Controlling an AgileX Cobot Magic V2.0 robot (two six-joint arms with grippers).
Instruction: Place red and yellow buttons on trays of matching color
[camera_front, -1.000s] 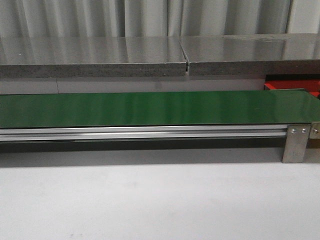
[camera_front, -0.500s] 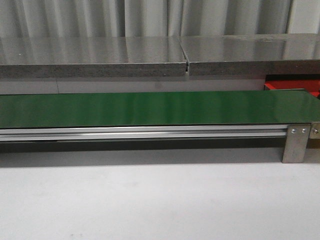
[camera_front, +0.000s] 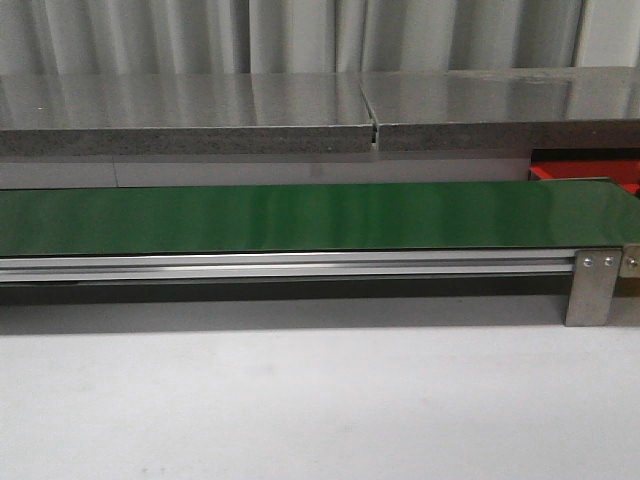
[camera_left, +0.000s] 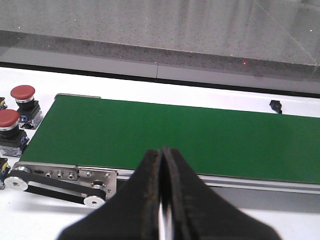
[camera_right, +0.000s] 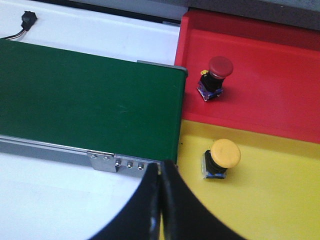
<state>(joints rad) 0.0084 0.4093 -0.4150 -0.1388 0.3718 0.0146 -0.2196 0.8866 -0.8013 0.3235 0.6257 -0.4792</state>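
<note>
Front view, belt: the long green belt (camera_front: 300, 217) runs across the scene on its aluminium rail (camera_front: 290, 266), with a metal bracket (camera_front: 592, 288) at the right end.
Front view, table: white table (camera_front: 300, 410) in the foreground, a grey stone ledge (camera_front: 250, 115) behind the belt.
Front view, tray: just a sliver of the red tray (camera_front: 590, 172) peeks out at far right, behind the belt's end; neither arm shows here.
Left wrist view, gripper: the left gripper (camera_left: 162, 200) hangs over the near edge of the belt, its two black fingers (camera_left: 150, 195) pressed together, nothing between them.
Left wrist view, buttons: two red buttons sit just off the belt's roller end, one red button (camera_left: 23, 95) farther back, the second red button (camera_left: 9, 122) nearer, both upright on the white table, close beside each other.
Left wrist view, extras: a small black connector (camera_left: 275, 105) lies on the table beyond the belt.
Right wrist view, gripper: the right gripper (camera_right: 161, 200) hovers by the belt's end, fingers closed tip to tip, carrying nothing.
Right wrist view, red tray: a red-capped button (camera_right: 216, 75) stands slightly tilted inside it, near the belt-side wall.
Right wrist view, yellow tray: the yellow tray (camera_right: 280, 200) butts against the red one; a yellow button (camera_right: 221, 157) rests in it, near the belt end.
</note>
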